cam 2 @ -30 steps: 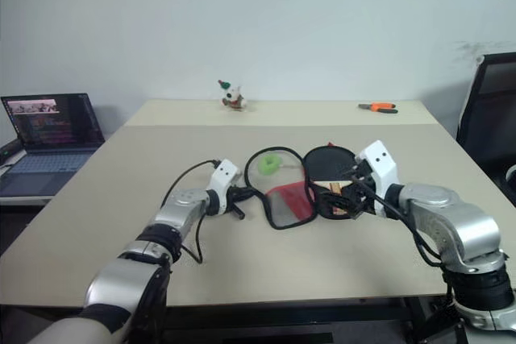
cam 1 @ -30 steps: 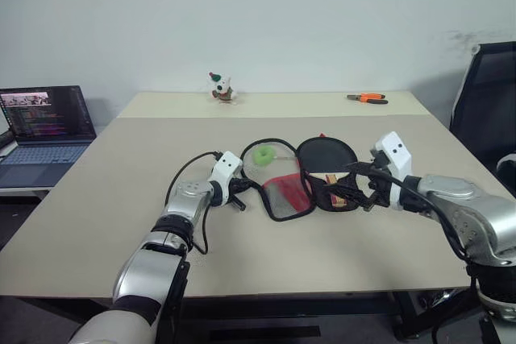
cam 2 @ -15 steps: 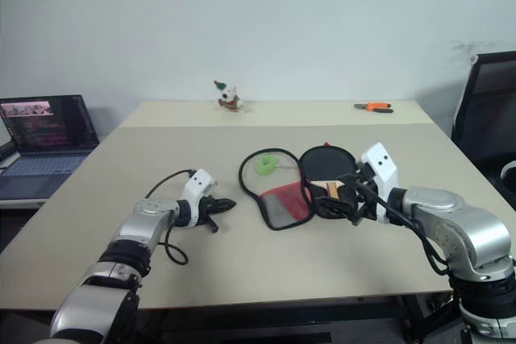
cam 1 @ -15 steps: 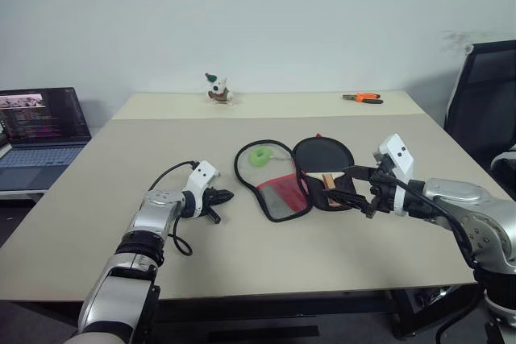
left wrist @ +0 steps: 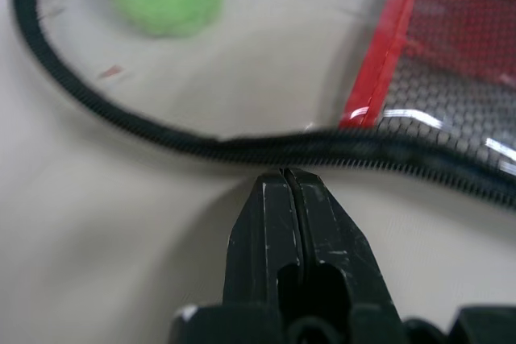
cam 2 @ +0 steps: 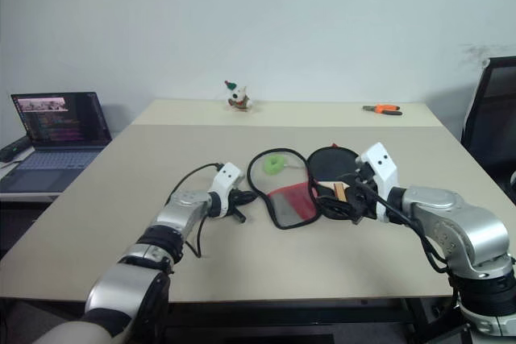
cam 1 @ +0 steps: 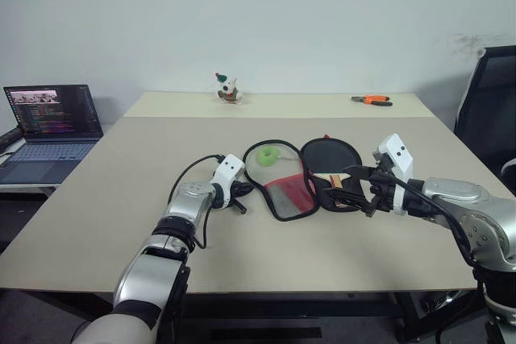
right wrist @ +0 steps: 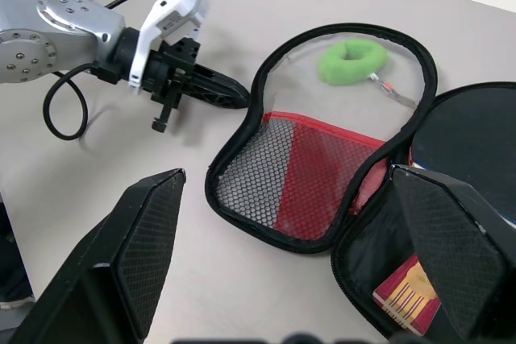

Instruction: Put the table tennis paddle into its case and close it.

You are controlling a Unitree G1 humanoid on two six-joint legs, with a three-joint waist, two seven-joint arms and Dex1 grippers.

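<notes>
Beige tabletop [cam 1: 121,199] runs back to a white wall, with a laptop [cam 1: 52,118] off the left edge, a small figurine [cam 1: 228,88] and orange-handled pliers [cam 1: 371,100] at the far side. Near the middle lies the case [cam 1: 306,179], unzipped and spread flat in two lobes. Its left lobe is the flap, with a red panel, a mesh pocket and a green ring-shaped object [right wrist: 351,61] resting inside. Its right lobe already holds the table tennis paddle [cam 1: 329,155], black face up, round head toward the far side and wooden handle pointing toward the near edge, so its long axis runs far to near.

The left gripper [cam 1: 239,190] is clenched with nothing between its fingers; in the left wrist view its tips sit just beside the zipper rim of the flap, apparently touching or nearly so. The right gripper [cam 1: 359,189] is spread wide and grasps nothing, hovering at the near right of the case, close to the paddle's handle end.

Insertion looks done; what remains is folding and zipping. The flap lies immediately right of the left gripper, while the hinge between the lobes runs far to near. So the left arm is the nearer one, and the flap would have to swing rightward over the paddle.
</notes>
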